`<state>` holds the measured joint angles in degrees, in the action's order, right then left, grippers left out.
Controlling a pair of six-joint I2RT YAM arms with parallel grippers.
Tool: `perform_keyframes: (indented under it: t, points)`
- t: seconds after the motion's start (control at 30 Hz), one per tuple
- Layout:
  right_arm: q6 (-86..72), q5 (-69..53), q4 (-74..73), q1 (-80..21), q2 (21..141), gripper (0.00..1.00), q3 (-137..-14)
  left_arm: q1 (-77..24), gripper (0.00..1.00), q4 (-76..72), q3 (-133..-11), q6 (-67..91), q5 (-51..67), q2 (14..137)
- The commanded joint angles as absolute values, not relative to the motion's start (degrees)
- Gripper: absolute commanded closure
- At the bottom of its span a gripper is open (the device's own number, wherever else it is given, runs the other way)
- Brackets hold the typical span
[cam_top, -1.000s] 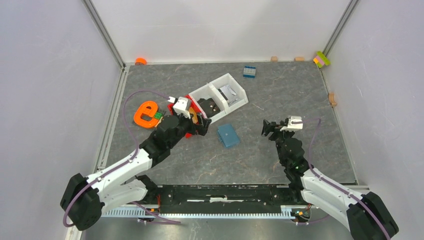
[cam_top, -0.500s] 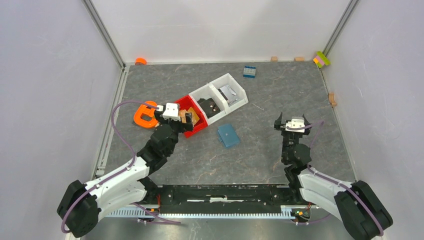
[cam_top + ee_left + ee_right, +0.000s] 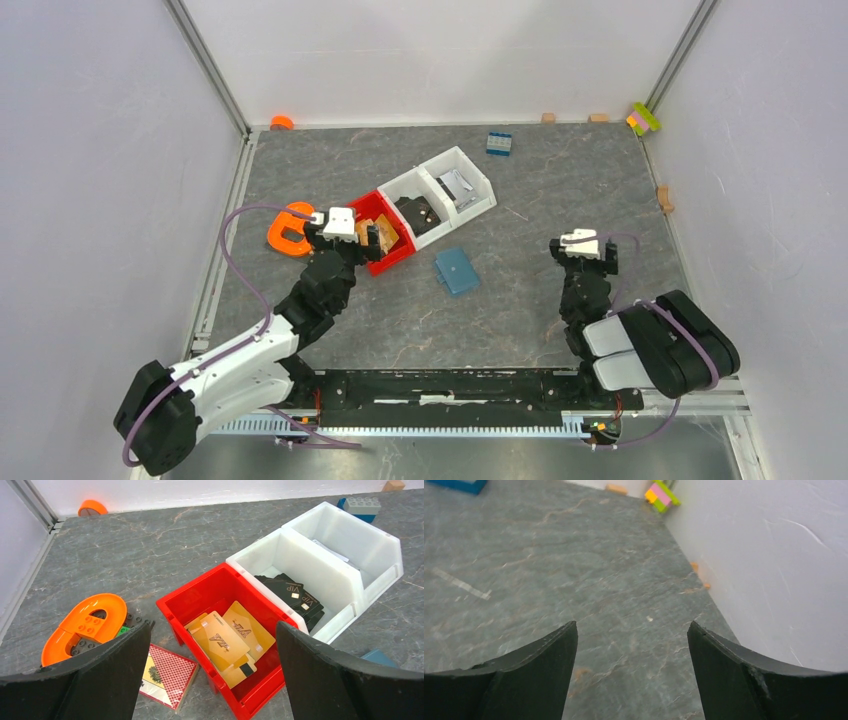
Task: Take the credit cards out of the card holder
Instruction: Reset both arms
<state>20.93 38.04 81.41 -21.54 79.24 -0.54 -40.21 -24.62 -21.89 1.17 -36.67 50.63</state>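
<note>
- Credit cards (image 3: 227, 640): thin tan-to-orange rectangles with gold lettering, at least three, overlapping loosely on the floor of an open red plastic bin (image 3: 190, 587). None is inside the card holder.
- Card holder (image 3: 456, 270): small flat teal-blue wallet, folded shut on the grey marbled table (image 3: 520, 180), apart from and on the near right of the red bin. Whether any card is left inside cannot be told.
- Key relation: the card holder lies between the two arms, to the right and slightly near of the left gripper (image 3: 368, 232) and to the left of the right gripper (image 3: 583, 248). It is roughly square, its slightly longer side running far-left to near-right. The left gripper appears the closer of the two.
- Left gripper (image 3: 212, 630): hangs above the red bin with fingers spread wide, nothing held or touched. In its wrist view the cards sit directly below the gap, slanted across it.
- Right gripper (image 3: 631, 630): fingers well apart, nothing between them. It faces bare table toward the far right wall, away from the card holder.
- White two-compartment bin (image 3: 345, 555): touches the red bin on its far right. Black cards (image 3: 295, 595) lie in its nearer compartment.
- Orange curved plastic piece (image 3: 85, 627): left of the red bin.
- Red patterned card pack (image 3: 167, 675): lies flat just near of the orange piece.
- Blue studded brick (image 3: 498, 143): far side of the table, beyond the white bin.
- Judgement: the removal looks largely done. A check of the card holder would suit the left arm.
</note>
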Motion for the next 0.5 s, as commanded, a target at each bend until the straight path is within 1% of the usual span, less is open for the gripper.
perform_keyframes:
  t: [0.0,0.07,0.1,0.13,0.2,0.4,0.47]
  points:
    - [15.2,37.2,99.7,-16.8,79.8,0.16,12.9,-39.8,0.0,-28.5,-21.6,-2.2,-39.9,51.5]
    - [17.2,34.0,106.6,-16.1,83.9,0.1,13.5,-39.5,0.0,-29.5,-21.2,-2.9,-40.8,52.0]
    - [17.3,33.7,106.7,-16.2,84.0,0.04,13.6,-39.3,0.0,-30.1,-21.0,-3.3,-41.5,52.2]
    - [16.5,33.5,103.4,-16.2,82.6,0.02,13.2,-38.8,0.0,-30.8,-20.6,-3.5,-42.0,52.6]
    - [16.0,33.7,98.2,-16.0,81.4,0.02,11.3,-37.7,0.0,-32.1,-20.1,-4.0,-42.7,53.7]
    - [15.6,34.0,97.6,-15.6,81.6,0.02,10.7,-35.3,0.0,-32.6,-19.9,-4.9,-43.3,57.5]
    - [15.4,33.9,97.0,-15.6,81.4,0.02,10.6,-34.2,0.0,-35.2,-18.1,-5.4,-43.3,57.9]
